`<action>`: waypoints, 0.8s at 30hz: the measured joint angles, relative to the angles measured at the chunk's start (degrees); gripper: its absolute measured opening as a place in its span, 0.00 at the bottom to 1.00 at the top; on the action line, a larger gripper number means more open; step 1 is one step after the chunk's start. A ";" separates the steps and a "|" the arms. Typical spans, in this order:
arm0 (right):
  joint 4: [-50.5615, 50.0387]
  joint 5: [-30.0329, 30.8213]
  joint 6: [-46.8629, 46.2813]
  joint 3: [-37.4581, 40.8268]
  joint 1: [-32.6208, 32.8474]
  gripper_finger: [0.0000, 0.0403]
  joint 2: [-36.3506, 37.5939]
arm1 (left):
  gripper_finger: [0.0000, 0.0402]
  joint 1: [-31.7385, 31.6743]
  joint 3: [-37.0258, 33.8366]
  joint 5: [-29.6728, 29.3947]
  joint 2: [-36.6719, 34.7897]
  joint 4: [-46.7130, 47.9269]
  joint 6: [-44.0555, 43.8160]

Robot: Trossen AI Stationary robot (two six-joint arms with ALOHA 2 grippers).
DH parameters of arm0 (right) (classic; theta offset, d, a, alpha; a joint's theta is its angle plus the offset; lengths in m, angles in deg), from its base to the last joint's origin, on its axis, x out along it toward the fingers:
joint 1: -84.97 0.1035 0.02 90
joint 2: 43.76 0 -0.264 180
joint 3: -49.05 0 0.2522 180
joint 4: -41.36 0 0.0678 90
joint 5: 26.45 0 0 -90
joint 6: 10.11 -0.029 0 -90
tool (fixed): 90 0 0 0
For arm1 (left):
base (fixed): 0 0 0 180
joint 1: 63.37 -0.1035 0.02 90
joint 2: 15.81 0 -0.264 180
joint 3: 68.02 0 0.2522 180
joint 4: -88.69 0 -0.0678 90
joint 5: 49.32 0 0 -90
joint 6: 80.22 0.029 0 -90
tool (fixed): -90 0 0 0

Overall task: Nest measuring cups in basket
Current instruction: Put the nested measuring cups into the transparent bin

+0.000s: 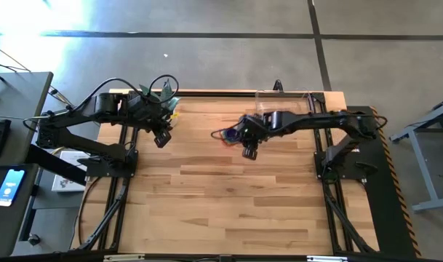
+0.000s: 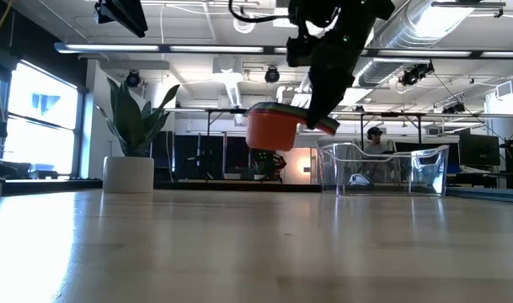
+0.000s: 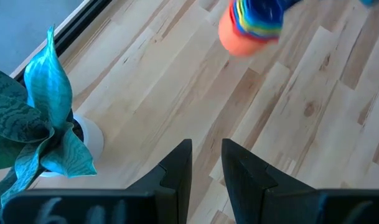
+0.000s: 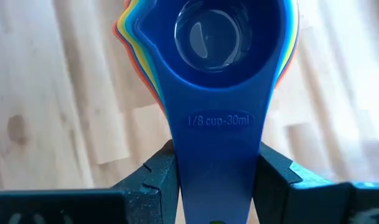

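The measuring cups (image 1: pixel 225 135) sit nested in one stack, orange outermost and blue innermost (image 4: pixel 226 37). The stack hangs in the air over the table's middle far part (image 2: pixel 273 126), in my right gripper (image 1: pixel 236 133), which is shut on its handles. The left wrist view also shows the cup stack (image 3: pixel 251 25). The clear basket (image 1: pixel 283 100) stands on its base at the table's far edge, right of the stack (image 2: pixel 382 168). My left gripper (image 1: pixel 166 125) hovers open (image 3: pixel 206 149) near the plant pot and touches nothing. My right gripper (image 4: pixel 217 168) pinches the stacked flat handles (image 4: pixel 217 146) between its two fingers, one on each long edge. The blue 1/8-cup handle lies on top. The fingers run along the handles, slanting down from the table's right. The stack is lifted clear, bowls roughly upright (image 2: pixel 273 126).
A white plant pot (image 2: pixel 128 174) with long green leaves (image 3: pixel 40 118) (image 1: pixel 166 94) stands at the far left of the table, close to my left gripper. Bare wooden tabletop (image 1: pixel 228 196) stretches toward the near edge.
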 joint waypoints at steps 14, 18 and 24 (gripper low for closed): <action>-7.72 3.46 5.81 0.00 -13.70 0.32 14.25 | 0.19 0.00 0.00 0.01 0.00 0.00 0.00; -9.47 3.36 10.26 0.00 -18.23 0.32 17.55 | 0.19 0.01 0.00 0.05 0.00 0.00 -0.28; -13.64 1.62 15.58 0.00 -26.81 0.32 20.04 | 0.19 0.01 0.02 0.22 0.00 0.00 -2.00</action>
